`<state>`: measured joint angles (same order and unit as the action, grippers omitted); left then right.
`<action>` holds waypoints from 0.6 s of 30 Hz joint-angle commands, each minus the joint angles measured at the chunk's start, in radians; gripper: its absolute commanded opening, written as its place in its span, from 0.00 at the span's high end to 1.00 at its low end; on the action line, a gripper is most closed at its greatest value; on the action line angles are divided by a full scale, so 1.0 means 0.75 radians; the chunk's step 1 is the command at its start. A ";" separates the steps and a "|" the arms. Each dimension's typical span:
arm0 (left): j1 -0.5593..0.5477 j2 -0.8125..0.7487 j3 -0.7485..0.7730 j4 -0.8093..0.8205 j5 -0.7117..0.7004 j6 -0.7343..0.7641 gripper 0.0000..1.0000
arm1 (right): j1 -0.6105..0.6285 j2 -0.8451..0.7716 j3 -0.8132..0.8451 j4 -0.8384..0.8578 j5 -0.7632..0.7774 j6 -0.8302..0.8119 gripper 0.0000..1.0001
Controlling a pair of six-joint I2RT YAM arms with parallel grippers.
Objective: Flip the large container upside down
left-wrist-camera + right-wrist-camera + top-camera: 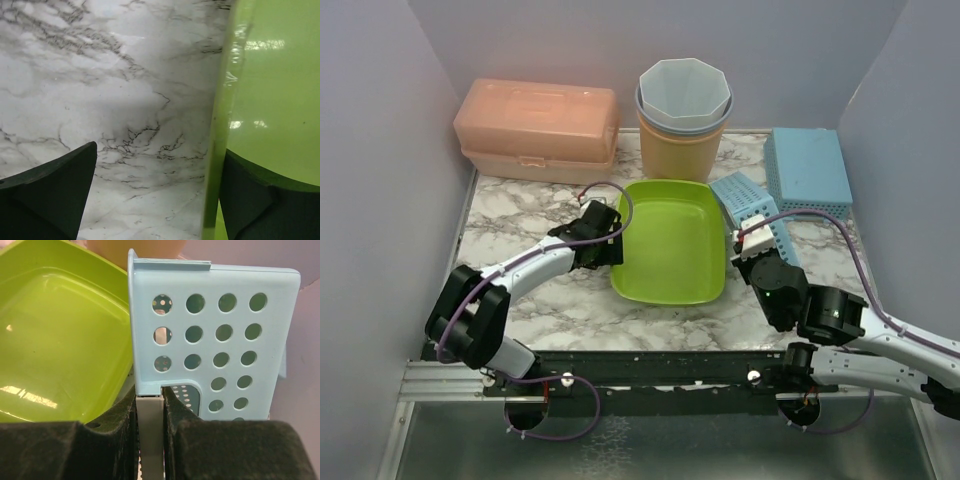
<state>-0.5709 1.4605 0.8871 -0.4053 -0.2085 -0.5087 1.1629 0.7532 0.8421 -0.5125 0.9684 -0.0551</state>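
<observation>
Glossy green plastic tub (670, 240), smooth blue plastic basket (225, 340), marbled tabletop (520, 215)

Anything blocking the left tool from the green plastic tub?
Nothing visible. The open left tool straddles the left rim of the lime-green plastic tub, one finger each side. The small light-blue perforated basket, clamped in the right tool, stands close beside the tub's right side and may crowd a flip.

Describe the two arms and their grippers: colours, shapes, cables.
The left arm and right arm both have white links between bulky black joints, and a thin purple cable runs along each. A small green light glows on one right-arm joint. The left gripper has dark, wedge-shaped fingers. The right gripper has fuzzy black pads.
</observation>
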 commanded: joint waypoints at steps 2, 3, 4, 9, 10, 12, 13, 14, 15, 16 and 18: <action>0.143 -0.001 -0.055 -0.164 -0.233 -0.143 0.06 | 0.000 -0.023 -0.060 0.192 -0.059 -0.130 0.99; 0.192 -0.025 -0.077 -0.157 -0.216 -0.144 0.06 | 0.000 -0.012 -0.067 0.195 -0.079 -0.160 0.99; 0.230 -0.047 -0.092 -0.157 -0.216 -0.143 0.06 | 0.000 0.006 -0.069 0.187 -0.111 -0.198 0.99; 0.359 -0.161 -0.118 -0.162 -0.231 -0.126 0.04 | 0.000 0.118 -0.072 0.148 -0.156 -0.249 0.99; 0.385 -0.183 -0.121 -0.172 -0.231 -0.111 0.04 | 0.000 0.129 -0.085 0.166 -0.171 -0.276 0.99; 0.446 -0.240 -0.145 -0.181 -0.230 -0.094 0.03 | -0.001 0.150 -0.095 0.192 -0.225 -0.321 0.99; 0.476 -0.270 -0.155 -0.184 -0.212 -0.083 0.02 | 0.000 0.162 -0.097 0.207 -0.242 -0.350 0.99; 0.511 -0.297 -0.160 -0.201 -0.190 -0.077 0.01 | 0.000 0.177 -0.097 0.217 -0.260 -0.376 0.99; 0.547 -0.327 -0.166 -0.214 -0.179 -0.075 0.01 | 0.000 0.195 -0.088 0.200 -0.290 -0.391 0.99; 0.567 -0.361 -0.171 -0.229 -0.194 -0.084 0.01 | 0.001 0.213 -0.074 0.165 -0.353 -0.401 0.99; 0.602 -0.440 -0.190 -0.233 -0.210 -0.092 0.01 | 0.001 0.247 -0.044 0.061 -0.486 -0.416 0.99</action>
<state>-0.1783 1.2346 0.7734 -0.5388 -0.3397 -0.5827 1.1629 0.9028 0.7803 -0.3927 0.7803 -0.2974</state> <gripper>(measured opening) 0.987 0.188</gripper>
